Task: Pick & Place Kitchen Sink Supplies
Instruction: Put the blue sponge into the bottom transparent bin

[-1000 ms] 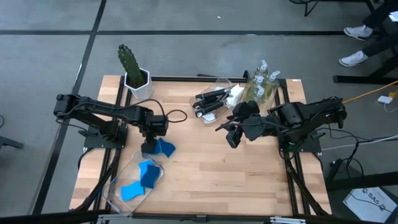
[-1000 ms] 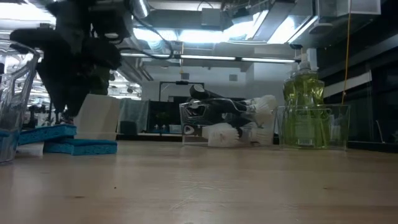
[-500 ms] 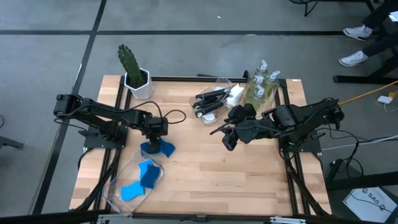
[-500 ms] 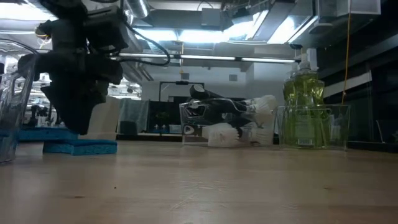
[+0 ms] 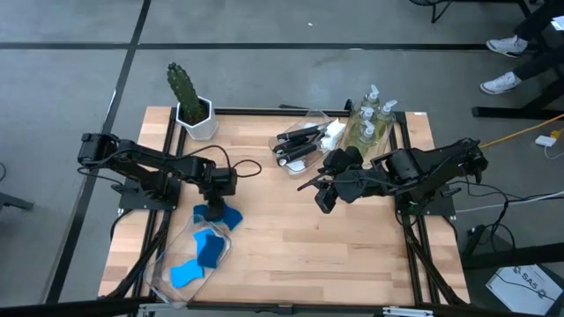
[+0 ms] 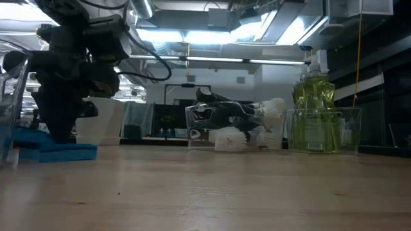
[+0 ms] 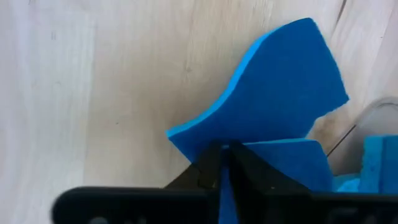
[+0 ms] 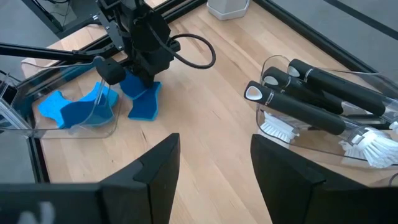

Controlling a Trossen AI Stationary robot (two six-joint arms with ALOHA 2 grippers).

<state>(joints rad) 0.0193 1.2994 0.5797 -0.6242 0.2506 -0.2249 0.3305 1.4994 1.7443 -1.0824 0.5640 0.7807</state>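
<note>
1. Now the left gripper (image 5: 212,214) is low over the wooden surface (image 5: 291,238), just beside the open end of the clear bin (image 5: 167,280) that holds other blue sponges (image 5: 199,254).
2. Its jaws are clenched on the edge of one blue sponge (image 7: 273,118), which lies on the surface and bends up a little near the fingers (image 7: 208,171).
3. This sponge is outside the bin, touching its rim or very near it; I cannot tell which.
4. Beyond the bin, the right gripper (image 5: 324,197) hangs above the middle of the surface with its jaws released and nothing between them.
5. Further from the bin, past the right gripper, a second clear bin (image 8: 323,146) holds the dish brushes (image 5: 300,143).
6. The soap bottles (image 5: 370,119) stand in another bin beside the brushes, and a potted cactus (image 5: 187,99) is at the far corner.
</note>
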